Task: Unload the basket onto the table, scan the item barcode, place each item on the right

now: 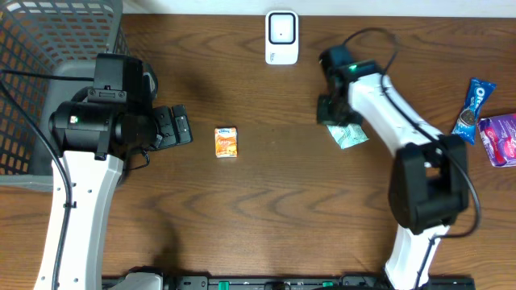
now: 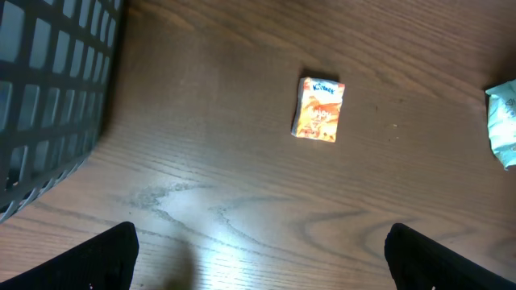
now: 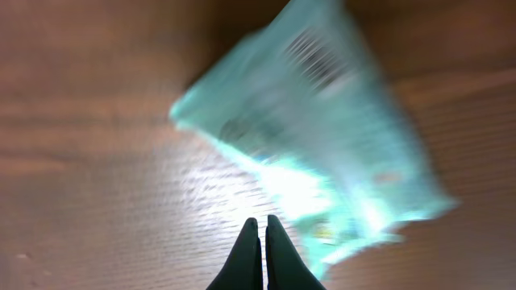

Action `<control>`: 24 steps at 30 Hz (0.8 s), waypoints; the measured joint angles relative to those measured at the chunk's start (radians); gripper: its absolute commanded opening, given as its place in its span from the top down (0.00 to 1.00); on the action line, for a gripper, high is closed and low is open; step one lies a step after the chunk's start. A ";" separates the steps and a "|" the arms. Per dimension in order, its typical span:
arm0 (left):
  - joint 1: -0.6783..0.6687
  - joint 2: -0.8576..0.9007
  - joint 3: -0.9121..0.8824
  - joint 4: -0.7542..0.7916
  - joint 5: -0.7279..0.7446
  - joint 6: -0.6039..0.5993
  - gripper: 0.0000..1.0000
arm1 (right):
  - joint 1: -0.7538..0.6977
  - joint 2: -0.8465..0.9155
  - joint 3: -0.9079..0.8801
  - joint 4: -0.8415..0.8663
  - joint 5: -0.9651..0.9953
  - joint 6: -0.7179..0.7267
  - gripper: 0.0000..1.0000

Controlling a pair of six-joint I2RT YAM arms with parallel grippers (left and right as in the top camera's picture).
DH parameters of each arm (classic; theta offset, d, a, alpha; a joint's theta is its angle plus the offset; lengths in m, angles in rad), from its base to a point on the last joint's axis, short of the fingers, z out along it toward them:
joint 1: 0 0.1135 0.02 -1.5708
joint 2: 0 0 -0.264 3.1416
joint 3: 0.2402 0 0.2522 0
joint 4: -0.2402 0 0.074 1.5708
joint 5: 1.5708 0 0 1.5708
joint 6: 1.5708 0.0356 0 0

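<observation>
Dark wood table [image 1: 266, 209]: your right tool [image 3: 260, 242] is pinched fully shut, nothing visibly between its tips, at the edge of the teal packet [image 3: 322, 129] right of centre. It could shove the packet (barcode blurred) rather than lift it toward the far-edge scanner [image 1: 281, 36]. Your left tool [image 1: 184, 126] gapes, empty.

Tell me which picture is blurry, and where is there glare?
Right wrist view: the packet is blurred, though the fingers look sharp; glare whitens the table beside it. Left wrist view: sharp box, faint glare on the wood. Overhead view: crisp, evenly lit.
</observation>
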 measured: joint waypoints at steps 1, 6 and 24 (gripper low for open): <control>0.000 0.000 0.000 0.000 0.000 0.000 0.02 | -0.011 -0.017 0.011 0.000 0.021 0.000 0.99; 0.000 0.000 0.000 0.000 0.000 0.000 0.02 | -0.072 -0.073 0.026 -0.001 0.094 0.000 0.99; 0.000 0.000 0.000 0.000 0.000 0.000 0.02 | -0.077 -0.037 -0.219 0.235 0.021 0.000 0.99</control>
